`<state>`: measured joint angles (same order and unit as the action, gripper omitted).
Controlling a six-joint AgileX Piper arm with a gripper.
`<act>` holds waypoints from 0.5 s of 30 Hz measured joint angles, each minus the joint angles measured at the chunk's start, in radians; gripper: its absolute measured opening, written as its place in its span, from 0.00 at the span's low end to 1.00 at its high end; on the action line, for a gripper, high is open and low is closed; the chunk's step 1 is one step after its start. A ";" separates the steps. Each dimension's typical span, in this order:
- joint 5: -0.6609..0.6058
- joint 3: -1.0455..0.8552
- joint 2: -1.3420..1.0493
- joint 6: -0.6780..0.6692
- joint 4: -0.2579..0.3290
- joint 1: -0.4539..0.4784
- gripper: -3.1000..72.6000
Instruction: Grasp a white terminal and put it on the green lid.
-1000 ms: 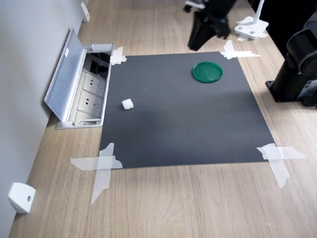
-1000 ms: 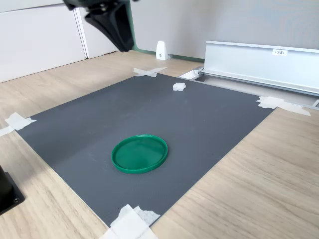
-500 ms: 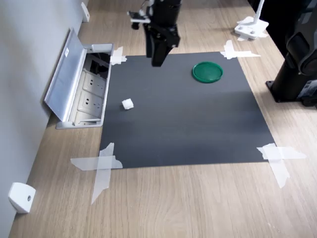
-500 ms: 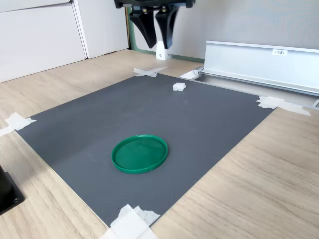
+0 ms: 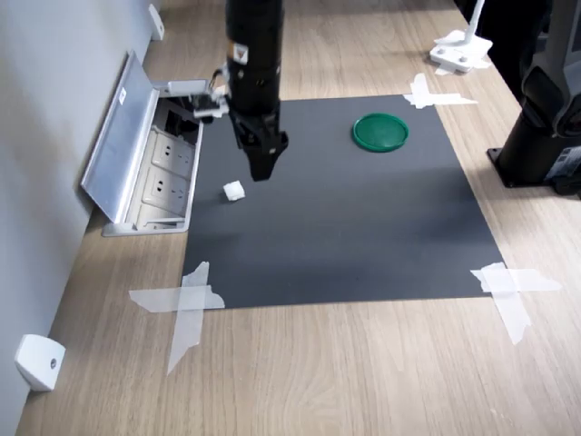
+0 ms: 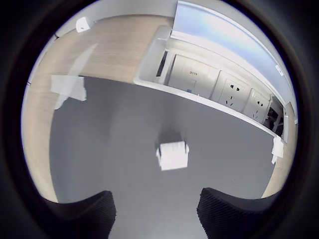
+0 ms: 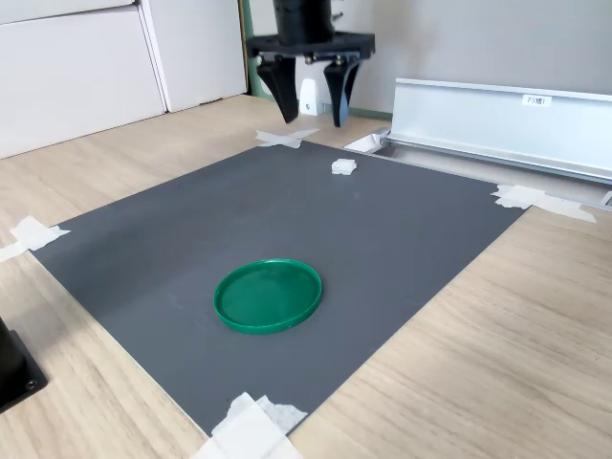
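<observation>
The black end effector [image 7: 313, 105] hangs with its two fingers spread and empty above the dark grey mat [image 5: 363, 227], near the tiny white cube-shaped plastic terminal [image 5: 233, 190], which lies left of centre in the first exterior view. In the wrist view the terminal [image 6: 173, 155] sits between and beyond the fingertips [image 6: 84, 211]. The flat round dark green plastic lid [image 5: 380, 132] rests well apart, at upper right of the first exterior view.

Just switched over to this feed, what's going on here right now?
The arm's gripper hangs open above the dark mat, near the white terminal, which lies untouched by the mat's edge next to the open socket box. In the wrist view the terminal sits just ahead of the two fingertips, not yet between them. The green lid lies empty across the mat. Nothing is grasped yet.
</observation>
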<state>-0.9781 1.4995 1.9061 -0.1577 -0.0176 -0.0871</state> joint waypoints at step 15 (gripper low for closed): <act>0.078 0.048 0.149 -0.033 -0.018 0.000 0.97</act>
<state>-0.9005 1.5473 2.0547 -0.1903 -0.0359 -0.0871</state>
